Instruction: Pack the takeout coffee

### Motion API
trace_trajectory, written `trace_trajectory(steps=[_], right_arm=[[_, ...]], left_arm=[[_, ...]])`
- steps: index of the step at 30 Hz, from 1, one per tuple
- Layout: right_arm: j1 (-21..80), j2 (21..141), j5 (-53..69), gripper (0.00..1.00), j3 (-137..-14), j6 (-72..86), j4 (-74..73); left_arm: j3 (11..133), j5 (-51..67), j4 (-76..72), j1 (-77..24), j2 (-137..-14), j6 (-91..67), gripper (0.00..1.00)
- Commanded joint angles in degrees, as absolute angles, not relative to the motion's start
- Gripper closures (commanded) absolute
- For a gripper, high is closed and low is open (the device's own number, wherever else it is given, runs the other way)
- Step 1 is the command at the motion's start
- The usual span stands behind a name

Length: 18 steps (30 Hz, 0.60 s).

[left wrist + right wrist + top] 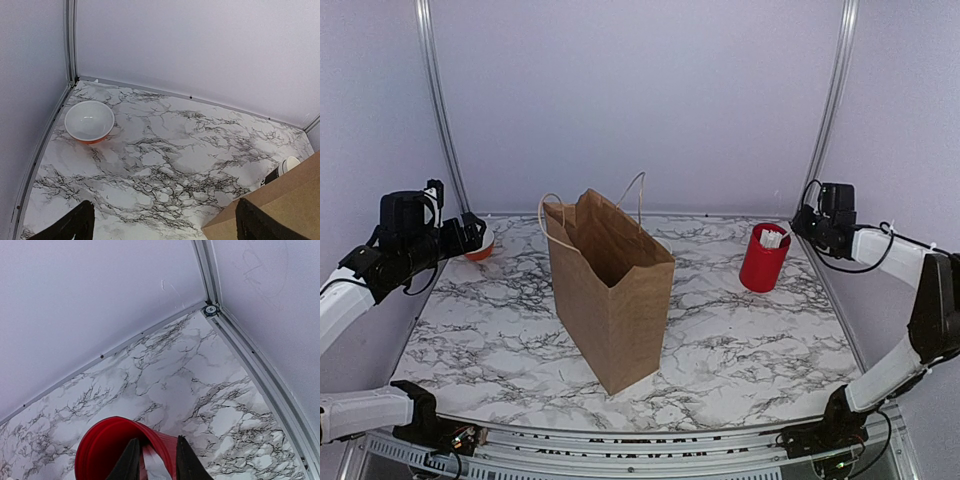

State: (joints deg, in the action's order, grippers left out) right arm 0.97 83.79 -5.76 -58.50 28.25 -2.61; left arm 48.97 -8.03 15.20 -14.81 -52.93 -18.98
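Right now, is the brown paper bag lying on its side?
No, the brown paper bag stands upright on the marble table, its mouth open upward.

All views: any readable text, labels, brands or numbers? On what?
No text can be read in any view.
Black cup, seen by the left wrist behind the bag: white marks near its base, too small to read.
Paper bag: no print on the faces that show.
Red cup: no print shows.
Bowl: none.

Arms (890, 247): white shells, black joints, thin black cables; right hand (156, 450) fingers black.
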Motion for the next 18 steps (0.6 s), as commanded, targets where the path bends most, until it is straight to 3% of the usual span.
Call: trace_trajectory(steps=[1,8,18], right_arm=[[0.6,83.3,-7.2,0.79,-62.2,26.4,-1.9],[1.0,82.4,-7.4,1.00,-64.7,24.0,-5.1],[4.5,78.4,-12.3,1.00,-69.0,20.4,-10.8]], left_arm=[[48.6,-7.8,13.6,-14.5,-52.6,-18.6,0.01],[48.7,-6.9,13.5,-14.4,-53.1,-18.8,0.01],[48.7,-6.6,13.6,-14.4,-53.4,-18.8,0.01]])
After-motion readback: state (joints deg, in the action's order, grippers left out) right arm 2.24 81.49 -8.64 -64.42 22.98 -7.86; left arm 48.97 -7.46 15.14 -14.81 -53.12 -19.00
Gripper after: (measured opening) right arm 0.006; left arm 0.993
